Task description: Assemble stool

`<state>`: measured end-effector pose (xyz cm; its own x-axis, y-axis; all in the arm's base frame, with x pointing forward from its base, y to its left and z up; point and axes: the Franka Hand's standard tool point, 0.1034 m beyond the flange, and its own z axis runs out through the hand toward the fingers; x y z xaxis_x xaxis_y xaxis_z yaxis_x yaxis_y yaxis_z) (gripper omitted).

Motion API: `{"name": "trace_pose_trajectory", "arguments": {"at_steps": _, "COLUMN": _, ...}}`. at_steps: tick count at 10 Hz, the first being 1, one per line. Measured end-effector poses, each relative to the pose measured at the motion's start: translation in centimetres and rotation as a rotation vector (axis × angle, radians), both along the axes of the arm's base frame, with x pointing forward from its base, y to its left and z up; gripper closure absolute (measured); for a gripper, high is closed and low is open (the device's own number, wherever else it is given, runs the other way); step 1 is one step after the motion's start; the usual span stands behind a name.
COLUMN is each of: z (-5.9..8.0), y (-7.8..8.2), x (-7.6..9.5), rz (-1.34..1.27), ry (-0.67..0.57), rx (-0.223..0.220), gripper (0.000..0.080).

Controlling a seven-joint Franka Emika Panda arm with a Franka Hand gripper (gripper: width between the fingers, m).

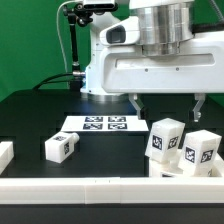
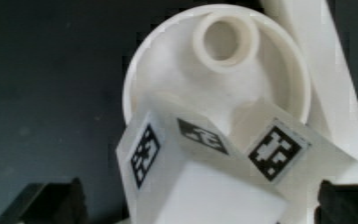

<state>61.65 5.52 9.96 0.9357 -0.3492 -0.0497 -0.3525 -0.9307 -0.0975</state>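
Note:
My gripper (image 1: pixel 169 105) hangs open above the right-hand group of white stool parts. Below it stand two blocky tagged legs (image 1: pixel 165 138) (image 1: pixel 197 152), upright on the round seat (image 1: pixel 183 170), of which only a low white strip shows. In the wrist view a tagged leg (image 2: pixel 211 150) fills the space between my dark fingers (image 2: pixel 55 203), and my gripper (image 2: pixel 197 205) straddles it without clamping it. Behind this leg lies the seat (image 2: pixel 274 75) with an empty round socket (image 2: pixel 229 40). Another leg (image 1: pixel 60 147) lies on its side on the black table at the exterior view's left.
The marker board (image 1: pixel 100 124) lies flat behind the lying leg. A long white rail (image 1: pixel 90 190) runs along the table's front edge. A further white part (image 1: pixel 5 153) sits at the exterior view's far left edge. The arm's white base (image 1: pixel 100 60) stands at the back.

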Motion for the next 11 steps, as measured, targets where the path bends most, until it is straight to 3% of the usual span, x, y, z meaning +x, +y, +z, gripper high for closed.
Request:
{"name": "trace_pose_trajectory", "arguments": {"at_steps": 7, "z": -0.6, "y": 0.1, "x": 0.5, "rz": 0.646, "ry": -0.093, "rx": -0.076, "gripper": 0.0151}}
{"name": "trace_pose_trajectory", "arguments": {"at_steps": 11, "z": -0.9, "y": -0.8, "x": 0.4, "rz": 0.813, "ry": -0.084, "rx": -0.101, "gripper": 0.0151}}
